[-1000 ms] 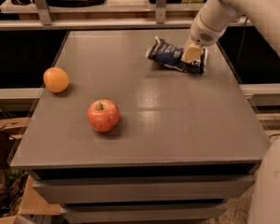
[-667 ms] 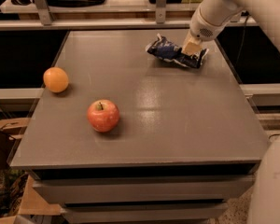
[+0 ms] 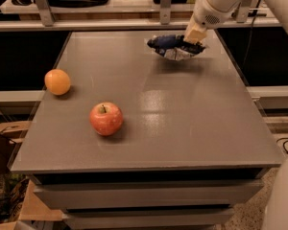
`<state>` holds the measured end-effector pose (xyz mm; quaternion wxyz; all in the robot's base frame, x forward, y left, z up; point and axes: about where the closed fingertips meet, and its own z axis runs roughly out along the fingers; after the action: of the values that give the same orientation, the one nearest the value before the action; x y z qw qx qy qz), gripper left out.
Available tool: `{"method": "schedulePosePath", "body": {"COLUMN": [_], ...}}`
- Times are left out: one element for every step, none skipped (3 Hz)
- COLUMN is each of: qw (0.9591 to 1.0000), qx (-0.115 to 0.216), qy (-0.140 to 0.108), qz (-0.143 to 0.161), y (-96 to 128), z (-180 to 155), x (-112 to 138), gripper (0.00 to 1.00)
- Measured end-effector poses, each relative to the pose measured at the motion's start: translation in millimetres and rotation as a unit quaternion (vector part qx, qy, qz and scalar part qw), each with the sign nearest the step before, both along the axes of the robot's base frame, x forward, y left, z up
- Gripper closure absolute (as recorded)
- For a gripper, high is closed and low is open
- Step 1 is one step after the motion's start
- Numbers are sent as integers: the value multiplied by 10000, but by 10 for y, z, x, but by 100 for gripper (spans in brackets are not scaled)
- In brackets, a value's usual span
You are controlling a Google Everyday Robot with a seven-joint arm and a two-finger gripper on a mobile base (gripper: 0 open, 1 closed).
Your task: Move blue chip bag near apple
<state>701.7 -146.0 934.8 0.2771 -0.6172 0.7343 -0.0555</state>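
Orange-skinned fruit [image 3: 57, 82] is sitting near the table's [image 3: 182, 128] left edge, the apple [image 3: 106, 119] lying right of it toward the front. Far back right, I am holding the blue chip bag [image 3: 173, 46] seemingly clear of the surface, my hand [image 3: 193, 40] clamped on it. I am judging the carry is starting: next comes a diagonal sweep across bare table, stopping short of the front edge.

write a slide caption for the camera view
Gripper holds the blue chip bag above the table's far right, well apart from the apple at front left.
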Motion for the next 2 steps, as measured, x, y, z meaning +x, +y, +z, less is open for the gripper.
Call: {"method": "schedulePosePath", "body": {"qw": [9990, 9960], "qx": [-29, -16], "qy": [-328, -555], "qz": [297, 707], "y": [161, 386], "z": [329, 609], "x": [-49, -116], "gripper": [100, 100]}}
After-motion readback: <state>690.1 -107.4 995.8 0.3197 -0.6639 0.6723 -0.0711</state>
